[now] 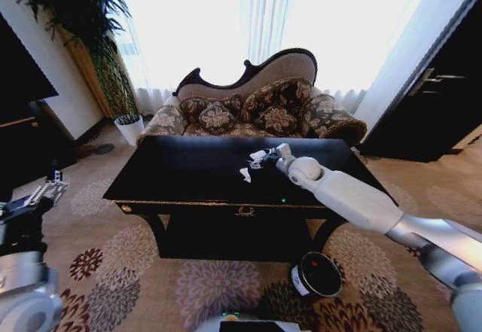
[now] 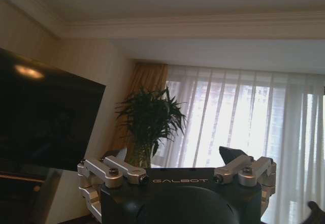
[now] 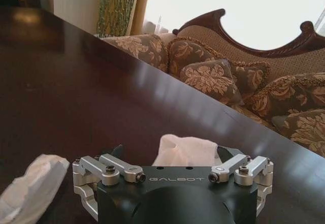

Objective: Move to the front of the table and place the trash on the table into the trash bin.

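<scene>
Head view: high, looking forward and down across the black table (image 1: 188, 174) toward the sofa (image 1: 256, 106) and curtained windows. Left wrist view: beside the table and well above its top, tilted upward at the ceiling, curtains and potted plant (image 2: 150, 117). Right wrist view: close above the surface (image 3: 76, 92), facing the sofa (image 3: 244, 61), which the head view shares.

Glossy dark wooden table (image 1: 188, 174) (mirror-smooth); crumpled white paper scrap (image 3: 185, 150); patterned cloth sofa (image 1: 256, 110).
</scene>
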Motion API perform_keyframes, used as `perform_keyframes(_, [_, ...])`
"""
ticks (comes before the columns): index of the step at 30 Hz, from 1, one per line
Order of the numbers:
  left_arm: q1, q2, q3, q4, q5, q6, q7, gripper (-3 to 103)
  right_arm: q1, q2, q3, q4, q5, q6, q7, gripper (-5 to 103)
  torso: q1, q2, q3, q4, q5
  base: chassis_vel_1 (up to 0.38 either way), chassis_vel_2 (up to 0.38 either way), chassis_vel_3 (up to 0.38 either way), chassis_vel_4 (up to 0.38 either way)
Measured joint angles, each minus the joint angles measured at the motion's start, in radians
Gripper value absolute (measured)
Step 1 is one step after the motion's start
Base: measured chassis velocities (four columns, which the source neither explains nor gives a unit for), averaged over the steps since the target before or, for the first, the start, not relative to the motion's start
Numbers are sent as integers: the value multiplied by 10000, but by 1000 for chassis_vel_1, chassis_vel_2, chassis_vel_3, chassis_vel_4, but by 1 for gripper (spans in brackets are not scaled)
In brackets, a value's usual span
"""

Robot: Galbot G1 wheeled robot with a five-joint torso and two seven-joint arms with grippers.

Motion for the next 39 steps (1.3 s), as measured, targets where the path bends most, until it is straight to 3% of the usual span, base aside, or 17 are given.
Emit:
perform_keyframes(5, [-71, -27, 119, 104, 26, -19, -36, 100, 105, 154, -115, -310, -142, 30, -23, 103, -1, 2, -1, 1, 0, 0, 0, 0, 0])
perform_keyframes(7, [-86, -34, 170, 114, 46, -20, -38, 100, 117, 168, -113, -342, -164, 85, -105, 94, 0, 1, -1, 0, 2, 0, 0, 0, 0])
perform_keyframes(9, [-96, -34, 182, 136, 55, -19, -39, 100, 120, 167, -111, -362, -197, 117, -151, 94, 0, 1, -1, 0, 2, 0, 0, 0, 0])
perform_keyframes(11, [-110, -28, 194, 168, 62, -20, -43, 100, 125, 167, -110, -400, -244, 159, -199, 89, 0, 2, -1, 0, 2, 0, 0, 0, 0])
perform_keyframes(14, [-130, 32, 206, 205, 65, -20, -45, 100, 140, 151, -105, -474, -330, 234, -302, 72, 0, 2, -1, 1, 1, 0, 0, 0, 0])
perform_keyframes(15, [-130, 32, 206, 205, 65, -20, -45, 100, 140, 151, -105, -474, -330, 234, -302, 72, 0, 2, -1, 1, 1, 0, 0, 0, 0])
perform_keyframes(19, [-123, 64, 208, 203, 65, -20, -58, 100, 140, 67, -76, -476, -424, 358, -437, 50, 0, 1, 0, 0, 2, 0, 0, 0, 0])
perform_keyframes(20, [-123, 64, 208, 203, 65, -20, -58, 100, 140, 67, -76, -476, -424, 358, -437, 50, 0, 1, 0, 0, 2, 0, 0, 0, 0])
perform_keyframes(22, [-96, 62, 208, 163, 65, -20, -63, 100, 96, 2, -14, -465, -476, 418, -512, 39, 0, 1, 0, 1, 1, 0, 0, 0, 0])
perform_keyframes(24, [-81, 63, 208, 143, 64, -20, -64, 100, 63, -27, 17, -461, -487, 440, -540, 39, 0, 1, 0, 1, 2, 0, 0, 0, 0])
perform_keyframes(28, [-42, 116, 159, 98, 44, -20, -80, 100, -127, -194, 250, -429, -519, 572, -710, 18, 0, 1, 0, 0, 2, 0, 0, 0, 0])
perform_keyframes(30, [-30, 121, 154, 87, 43, -20, -81, 100, -175, -246, 311, -405, -519, 614, -758, 18, 0, 1, 0, 0, 2, 0, 0, 0, 0])
perform_keyframes(34, [10, 115, 160, 24, 42, -20, -86, 100, -510, -647, 794, -132, -490, 862, -1072, 1, 0, 1, -1, 1, 2, 0, 0, 0, 0])
perform_keyframes(39, [40, 107, 169, -66, 42, -20, -91, 100, -1245, -1071, 1719, 358, -212, 1270, -1356, 0, 0, 1, 0, -1, 3, 0, 0, 0, 0])
